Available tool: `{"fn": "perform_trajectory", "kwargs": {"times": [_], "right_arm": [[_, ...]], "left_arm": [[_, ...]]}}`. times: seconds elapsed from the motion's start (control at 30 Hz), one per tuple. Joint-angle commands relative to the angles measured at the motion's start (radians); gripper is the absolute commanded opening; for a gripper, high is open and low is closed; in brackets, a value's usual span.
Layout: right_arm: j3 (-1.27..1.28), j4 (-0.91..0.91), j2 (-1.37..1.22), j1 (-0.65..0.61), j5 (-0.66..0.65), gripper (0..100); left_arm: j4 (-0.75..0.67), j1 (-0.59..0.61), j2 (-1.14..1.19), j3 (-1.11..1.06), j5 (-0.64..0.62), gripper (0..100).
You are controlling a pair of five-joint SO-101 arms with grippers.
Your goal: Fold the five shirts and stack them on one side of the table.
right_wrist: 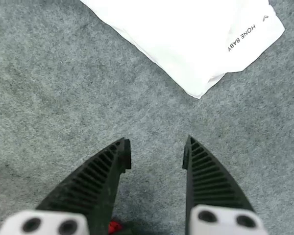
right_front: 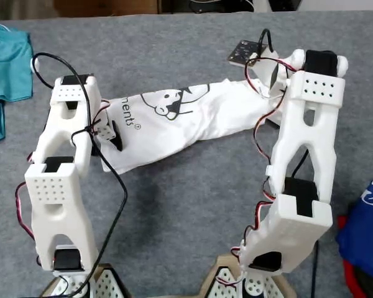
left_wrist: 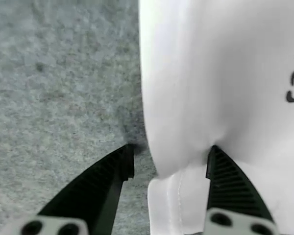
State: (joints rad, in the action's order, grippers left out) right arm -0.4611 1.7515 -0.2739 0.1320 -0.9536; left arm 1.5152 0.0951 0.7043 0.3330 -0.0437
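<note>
A white shirt (right_front: 180, 121) with a black cartoon print lies bunched lengthwise across the middle of the grey table. My left gripper (right_front: 112, 138) is low at the shirt's left end. In the left wrist view it (left_wrist: 169, 161) is open, and its two black fingers straddle the shirt's folded edge (left_wrist: 186, 147). My right gripper (right_front: 270, 77) is at the shirt's far right end. In the right wrist view it (right_wrist: 157, 152) is open over bare grey felt, and the shirt's corner (right_wrist: 201, 44) lies a short way beyond its fingertips, not touching them.
A teal shirt (right_front: 6, 62) lies crumpled at the far left edge. A blue shirt (right_front: 367, 230) sits on something red (right_front: 354, 276) at the near right edge. Bare grey felt (right_front: 186, 205) stretches between the two arms in front of the white shirt.
</note>
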Motion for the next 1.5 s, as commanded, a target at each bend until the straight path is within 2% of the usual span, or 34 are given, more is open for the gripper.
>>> {"fn": "perform_trajectory", "kwargs": {"times": [0.0, 0.17, 0.43, 0.5, 0.63, 0.73, 0.9, 1.1, 1.23, 1.3, 1.37, 1.47], "right_arm": [[0.001, -0.012, 0.07, 0.016, -0.014, 19.3], [0.001, -0.012, 0.07, 0.016, -0.014, 19.3], [-0.001, -0.012, 0.07, 0.016, -0.014, 19.3], [-0.002, -0.014, 0.07, 0.016, -0.011, 19.3], [-0.004, -0.021, 0.07, 0.01, -0.006, 19.3], [-0.001, -0.058, 0.07, 0.01, 0.043, 19.3], [-0.001, -0.124, 0.068, 0.005, 0.115, 19.3], [0.004, -0.262, 0.059, -0.005, 0.221, 19.3], [0.059, -0.486, 0.019, 0.002, 0.408, 19.3], [0.076, -0.588, -0.007, 0.007, 0.509, 19.3], [0.077, -0.647, -0.028, 0.018, 0.586, 19.3], [0.076, -0.695, -0.038, 0.019, 0.611, 19.3]], "left_arm": [[-0.005, -0.058, 0.025, 0.006, -0.006, 21], [-0.005, -0.132, 0.028, 0.006, -0.005, 2], [-0.005, -0.115, 0.027, 0.006, -0.006, 2], [0.003, -0.081, 0.025, 0.031, -0.006, 2], [0.138, 0.04, 0.035, 0.216, 0.003, 2], [0.236, 0.14, 0.036, 0.37, 0.104, 2], [0.245, 0.278, 0.025, 0.446, 0.242, 2], [0.245, 0.368, 0.025, 0.46, 0.302, 2], [0.245, 0.356, 0.024, 0.474, 0.333, 2], [0.245, 0.311, 0.015, 0.482, 0.339, 2], [0.245, 0.239, -0.025, 0.483, 0.338, 2], [0.245, 0.101, -0.094, 0.482, 0.333, 2]]}}
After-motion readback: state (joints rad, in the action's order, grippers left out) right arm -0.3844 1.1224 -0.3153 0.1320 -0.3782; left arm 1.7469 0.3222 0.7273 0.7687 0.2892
